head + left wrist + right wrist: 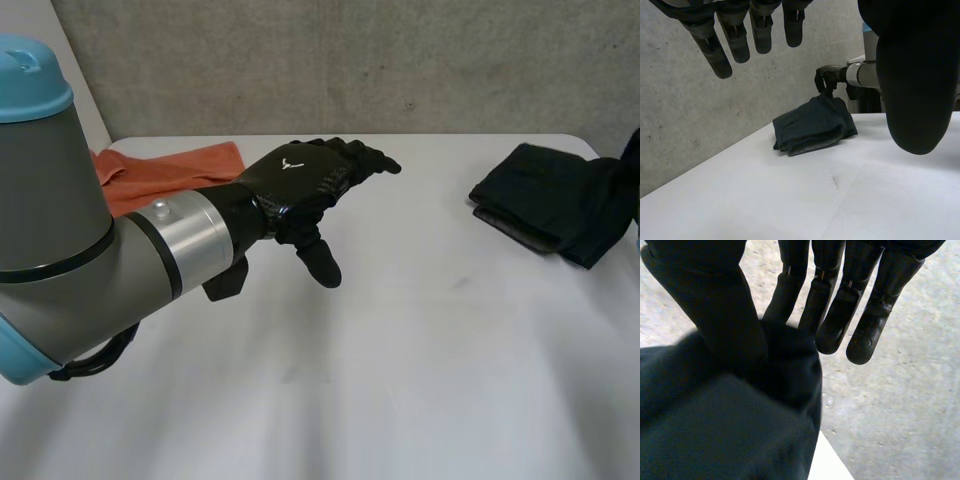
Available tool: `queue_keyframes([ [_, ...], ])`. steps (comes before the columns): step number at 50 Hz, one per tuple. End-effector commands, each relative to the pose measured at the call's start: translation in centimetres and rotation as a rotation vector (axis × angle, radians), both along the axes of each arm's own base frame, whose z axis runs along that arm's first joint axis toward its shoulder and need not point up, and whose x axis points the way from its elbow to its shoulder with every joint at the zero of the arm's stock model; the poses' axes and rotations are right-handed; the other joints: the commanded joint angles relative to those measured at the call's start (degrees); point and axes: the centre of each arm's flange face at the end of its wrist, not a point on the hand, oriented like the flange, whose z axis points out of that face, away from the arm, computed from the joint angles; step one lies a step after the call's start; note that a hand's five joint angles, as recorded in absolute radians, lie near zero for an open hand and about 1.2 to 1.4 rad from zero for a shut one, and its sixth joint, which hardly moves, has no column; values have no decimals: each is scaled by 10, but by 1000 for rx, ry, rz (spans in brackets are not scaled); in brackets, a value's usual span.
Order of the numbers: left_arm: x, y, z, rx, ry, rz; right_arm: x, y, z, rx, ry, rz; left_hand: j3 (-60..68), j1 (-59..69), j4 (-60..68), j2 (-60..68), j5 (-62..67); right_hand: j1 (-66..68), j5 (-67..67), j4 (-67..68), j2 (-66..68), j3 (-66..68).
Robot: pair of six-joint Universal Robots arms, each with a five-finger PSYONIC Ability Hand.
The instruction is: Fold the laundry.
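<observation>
The left hand (300,185) hangs above the white table (420,350), a little left of the middle. Its fingers are stretched out straight, its thumb hangs down, and it holds nothing. Those fingers point across towards the far right corner, where the dark garment (545,200) lies in a thick folded bundle near the far edge, well apart from this hand. The right hand (826,80) is on that bundle. It sits at the end nearest the table's right edge and seems to pinch a raised bit of the cloth between its thumb and one finger, the other fingers loose and straight beyond it. The orange cloth (170,172) lies the other way, spread by the far left corner with its long side running along the far edge. It sits just behind the left arm's wrist, partly hidden by the arm. I'd judge the dark piece done and the orange one next. The left hand is much the nearer to it, but it would have to draw back and turn towards that corner to reach the cloth's near edge.
</observation>
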Motion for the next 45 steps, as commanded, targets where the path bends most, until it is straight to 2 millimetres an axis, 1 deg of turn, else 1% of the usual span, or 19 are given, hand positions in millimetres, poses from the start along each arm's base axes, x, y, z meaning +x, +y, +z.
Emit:
queue_keyframes([
  [1,-1,-1,-2,31,20,6,-14,-2,-14,26,37,-44,-1,4,-8,-9,-17,225,270,119,125,123],
  [7,-1,-3,-4,36,19,8,-35,5,-29,134,142,-137,-1,4,-8,-9,-17,225,270,119,125,123],
  [10,-2,-3,-5,39,17,7,-38,8,-30,173,148,-127,-1,4,-8,-9,-17,225,270,119,125,123],
  [13,-2,-2,-5,39,17,5,-33,10,-28,198,144,-72,-1,4,-8,-9,-17,225,270,119,125,123],
  [16,-2,-3,-5,40,16,7,-19,14,-18,213,130,71,-1,4,-8,-9,-17,-358,-313,-464,-458,-459],
  [17,-2,-3,-5,40,16,7,-16,14,-13,205,123,123,-1,4,-8,-9,-17,-475,-430,-581,-575,-577],
  [21,-2,-3,-6,41,15,7,-6,15,-8,196,118,236,-1,4,-8,-9,-17,-475,-430,-581,-575,-577],
  [23,-1,-3,-5,41,17,8,-5,16,-9,200,121,254,-1,4,-8,-9,-17,-475,-430,-581,-575,-577],
  [27,-1,-3,-5,39,19,8,-6,20,-16,244,123,270,-1,4,-8,-9,-17,-475,-430,-581,-575,-577],
  [30,-2,-3,-5,40,18,7,1,24,-22,276,142,289,-1,4,-8,-9,-17,-475,-430,-581,-575,-577],
  [35,-2,-3,-6,43,16,5,2,33,-33,344,245,304,-1,4,-8,-9,-17,-475,-430,-581,-575,-577],
  [41,-3,-3,-9,51,11,5,0,40,-32,364,334,319,-1,4,-8,-9,-17,-475,-430,-581,-575,-577],
  [45,-3,-4,-9,48,13,4,-1,40,-27,323,439,323,-1,4,-8,-9,-17,-475,-430,-581,-575,-577],
])
